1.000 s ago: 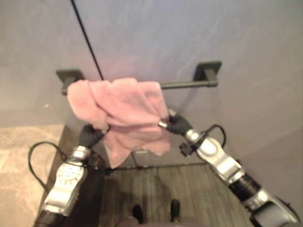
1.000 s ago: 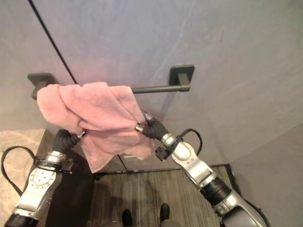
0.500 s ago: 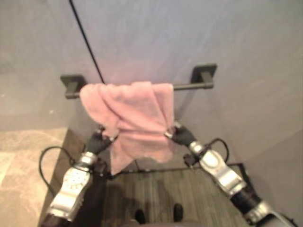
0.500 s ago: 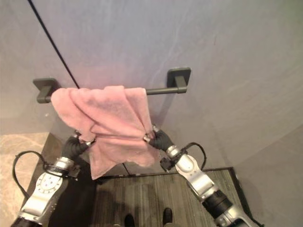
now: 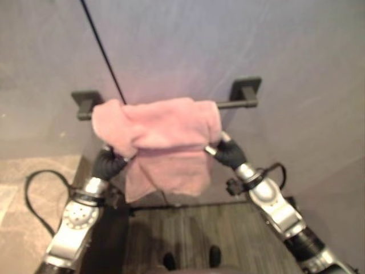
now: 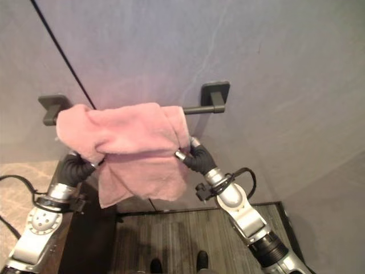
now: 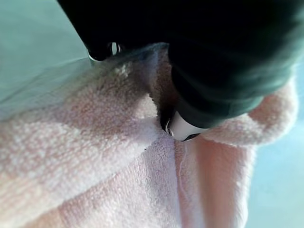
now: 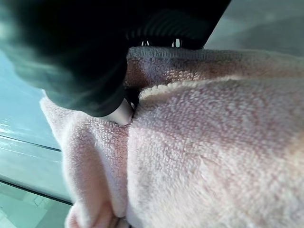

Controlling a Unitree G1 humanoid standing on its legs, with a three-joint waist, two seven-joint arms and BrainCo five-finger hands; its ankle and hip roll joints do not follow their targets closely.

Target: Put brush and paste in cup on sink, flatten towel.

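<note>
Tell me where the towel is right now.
The pink towel hangs bunched over the left part of the dark wall rail, with the left hand and right hand gripping its two side edges.

carrier: dark towel bar [image 6: 197, 108] on grey wall [image 6: 274, 68] | load: pink towel [image 6: 128, 134] draped over it, bunched

Pink towel [image 6: 134, 142] apparently bunched over rail [image 6: 197, 108]

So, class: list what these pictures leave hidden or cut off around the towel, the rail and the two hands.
- Rail: its middle, in both eye views, under the towel.
- Left hand: fingertips, eye views, buried in cloth.
- Right hand: one fingertip, likewise.
- Towel's hanging end: wrist views, cut off by the edge.
</note>
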